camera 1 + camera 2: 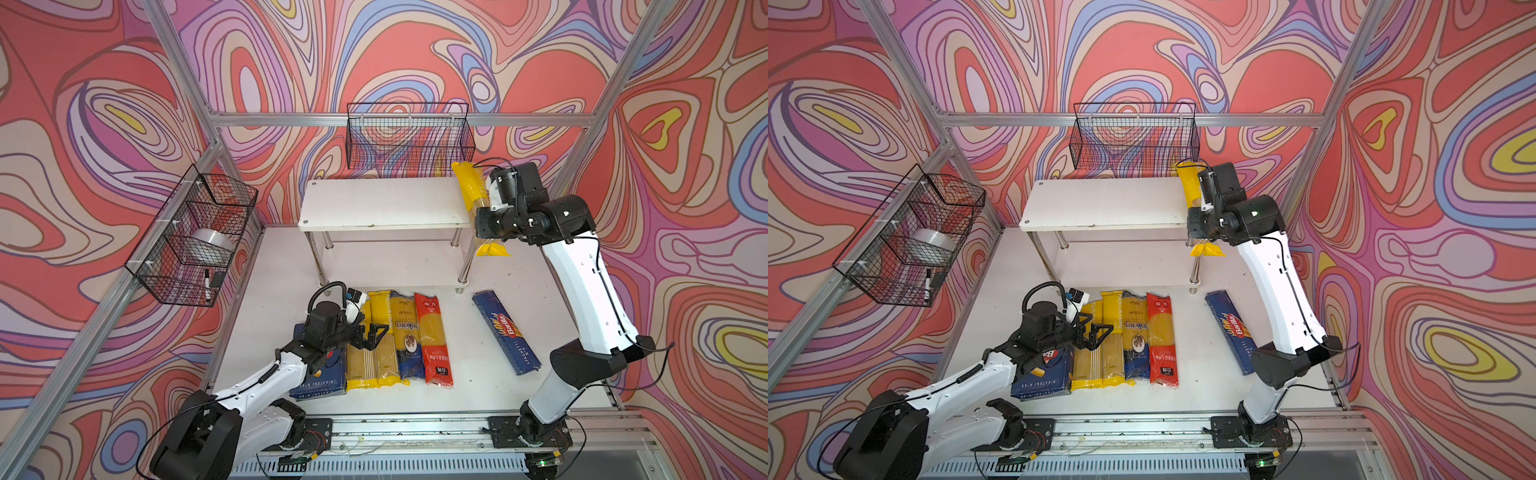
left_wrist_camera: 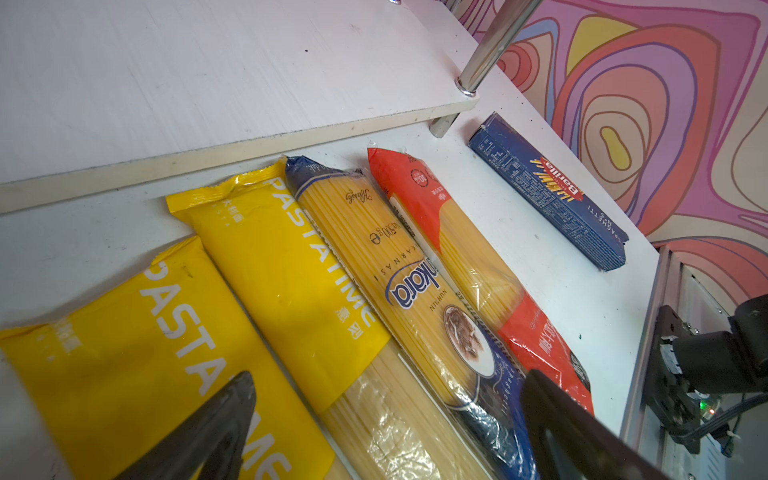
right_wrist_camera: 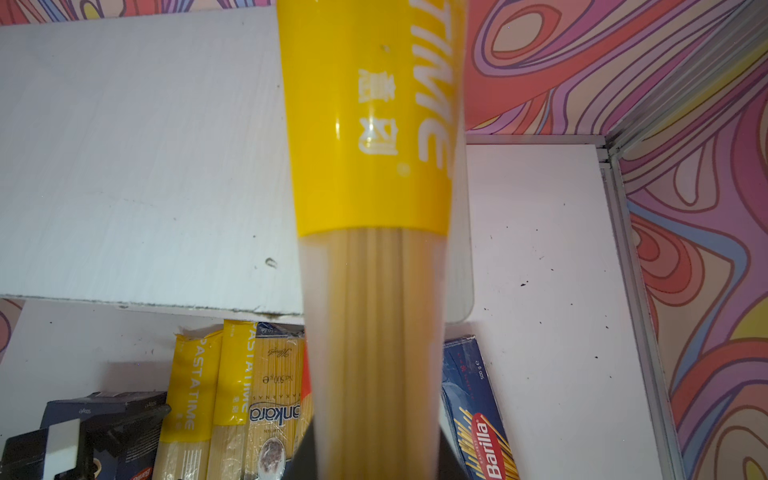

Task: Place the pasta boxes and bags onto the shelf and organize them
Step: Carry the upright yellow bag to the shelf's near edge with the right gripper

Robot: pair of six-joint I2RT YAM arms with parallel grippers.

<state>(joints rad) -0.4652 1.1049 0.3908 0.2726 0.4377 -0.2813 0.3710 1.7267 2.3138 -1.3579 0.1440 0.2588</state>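
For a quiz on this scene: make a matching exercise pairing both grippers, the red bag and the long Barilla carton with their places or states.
1 right gripper
2 left gripper
3 red bag
4 long Barilla carton

a alone on the table, apart from the row of bags
b fingers apart, above that row
c shut on a yellow bag by the shelf
d right end of the row

Pairs: 1-c, 2-b, 3-d, 4-a

Your top views are bright and even, with faint shadow under the shelf (image 1: 382,203). The right wrist view blurs the close yellow PASTATIME bag (image 3: 370,124); the left wrist view catches glare on the dark blue bag (image 2: 409,286).
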